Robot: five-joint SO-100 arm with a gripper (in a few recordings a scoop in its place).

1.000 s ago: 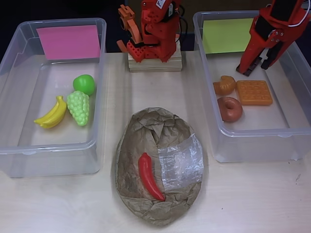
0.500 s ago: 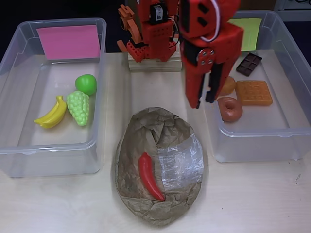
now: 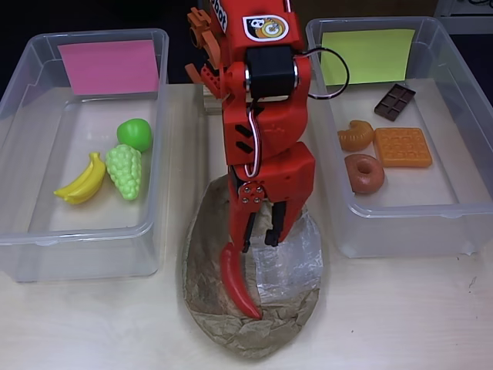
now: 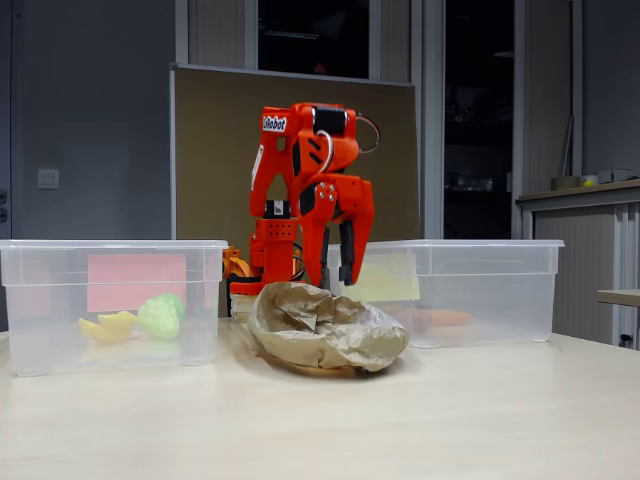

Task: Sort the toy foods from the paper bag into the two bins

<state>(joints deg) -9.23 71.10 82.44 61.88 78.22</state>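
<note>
Overhead view: the gripper [image 3: 260, 240] has come from the bin with the yellow-green label [image 3: 368, 55] at upper right, where the chocolate bar [image 3: 394, 101] now lies, to the paper bag [image 3: 208, 254] at lower middle. Only the red chili [image 3: 237, 281] is left inside. The arm points straight down, fingers a little apart and empty.

A pale wooden table [image 4: 480, 420] is seen in the foreground of the fixed view, with a smooth and slightly shiny top. Behind it, a brown board [image 4: 215, 160] with a light frame is placed upright. On the left, a grey wall [image 4: 90, 120] is seen, and a small white switch plate [image 4: 47, 179] is fixed on it. Dark glass panels [image 4: 500, 110] with pale frames are found behind. At the right edge, a grey cabinet [image 4: 585, 265] is standing. The room is dimly lit.
</note>
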